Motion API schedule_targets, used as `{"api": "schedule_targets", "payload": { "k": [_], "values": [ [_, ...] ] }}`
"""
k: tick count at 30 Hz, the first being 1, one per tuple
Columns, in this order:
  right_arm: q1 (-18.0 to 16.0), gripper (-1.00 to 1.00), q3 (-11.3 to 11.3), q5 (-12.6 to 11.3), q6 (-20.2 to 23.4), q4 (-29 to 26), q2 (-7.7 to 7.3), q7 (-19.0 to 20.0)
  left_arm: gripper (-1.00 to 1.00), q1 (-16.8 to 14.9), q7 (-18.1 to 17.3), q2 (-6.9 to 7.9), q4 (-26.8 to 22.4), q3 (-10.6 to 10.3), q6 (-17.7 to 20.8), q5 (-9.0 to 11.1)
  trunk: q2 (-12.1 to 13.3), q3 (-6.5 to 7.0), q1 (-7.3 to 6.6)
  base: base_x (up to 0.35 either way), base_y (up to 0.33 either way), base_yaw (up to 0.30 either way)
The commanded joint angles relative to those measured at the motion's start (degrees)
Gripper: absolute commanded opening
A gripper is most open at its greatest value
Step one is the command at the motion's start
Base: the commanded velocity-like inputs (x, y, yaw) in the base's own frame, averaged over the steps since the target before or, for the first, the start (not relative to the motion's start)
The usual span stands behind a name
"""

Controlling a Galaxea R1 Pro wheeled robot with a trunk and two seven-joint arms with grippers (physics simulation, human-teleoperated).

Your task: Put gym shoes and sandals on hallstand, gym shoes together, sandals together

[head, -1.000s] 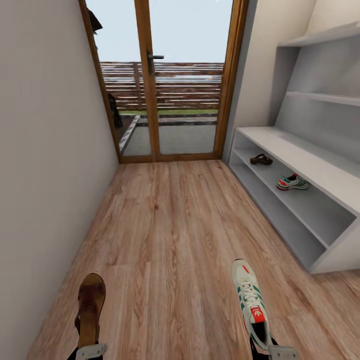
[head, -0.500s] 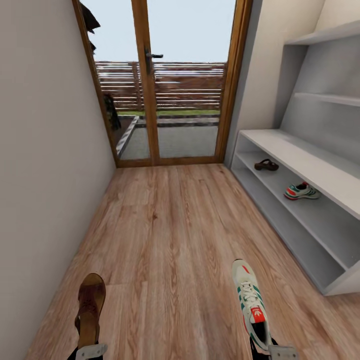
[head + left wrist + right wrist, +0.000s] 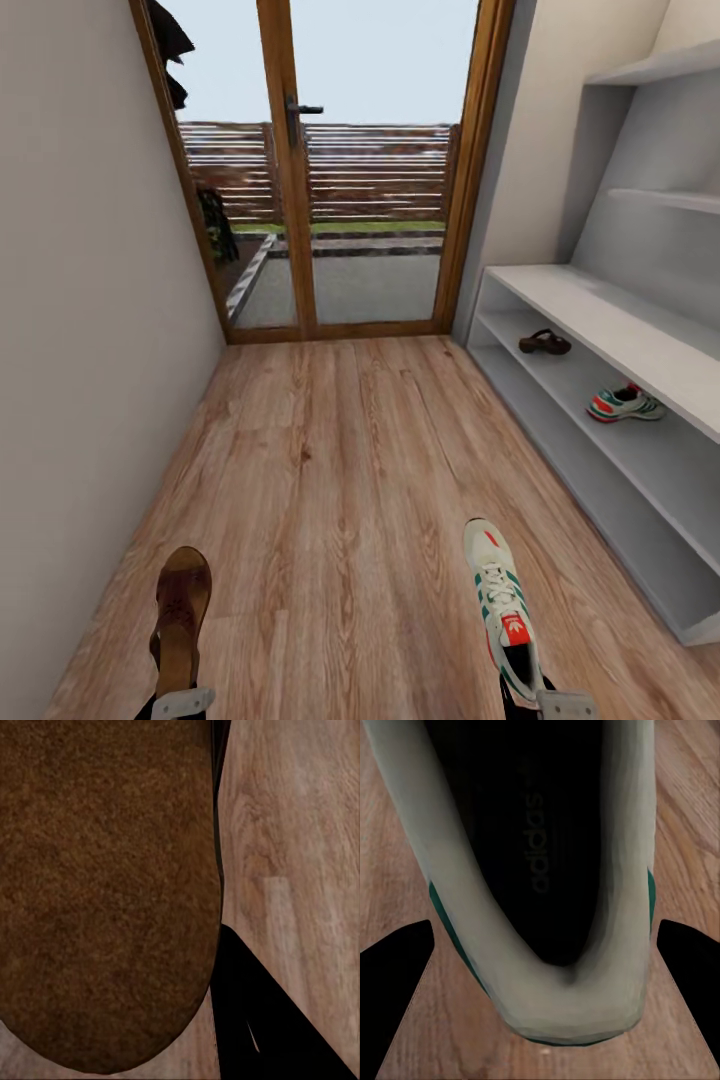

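Head view: left gripper [image 3: 182, 703] holds a brown sandal [image 3: 181, 610] by its heel, toe pointing ahead above the corridor floor [image 3: 340, 470]; right gripper [image 3: 565, 706] holds a gym shoe [image 3: 503, 607] the same way. On the hallstand [image 3: 600, 320], second sandal [image 3: 545, 343] and second gym shoe [image 3: 625, 404] sit on one shelf, well apart.
Left wrist view: sandal sole [image 3: 105, 892] close up, one dark finger [image 3: 262, 1027] beside it.
Right wrist view: fingers [image 3: 394, 997] either side of the shoe heel [image 3: 570, 997], closed on it

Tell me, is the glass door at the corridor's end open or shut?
Shut: the door sits flush within its wooden frame, handle level, with no gap.
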Motion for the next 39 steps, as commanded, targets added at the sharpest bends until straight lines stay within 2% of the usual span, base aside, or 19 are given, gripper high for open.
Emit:
{"api": "schedule_targets", "payload": {
  "k": [1, 33, 39],
  "values": [
    [0.0, -1.00, 0.5, -0.6, -0.2, 0.0, -0.06, -0.3, -1.00, 0.0, -0.2, -0.06, 0.0, 0.4, -0.2, -0.7, 0.0, -0.04, 0.02, 0.338, 0.000, 0.000],
    [0.0, -1.00, 0.5, -0.6, -0.2, -0.1, 0.03, -0.3, -1.00, 0.0, -0.2, -0.06, 0.0, 0.4, -0.2, -0.7, 0.0, -0.04, 0.02, 0.338, 0.024, 0.000],
    [0.0, -1.00, 0.5, -0.6, -0.2, -0.1, 0.03, -0.3, -1.00, 0.0, -0.2, -0.06, 0.0, 0.4, -0.2, -0.7, 0.0, -0.04, 0.02, 0.338, 0.098, -0.157]
  ]
}}
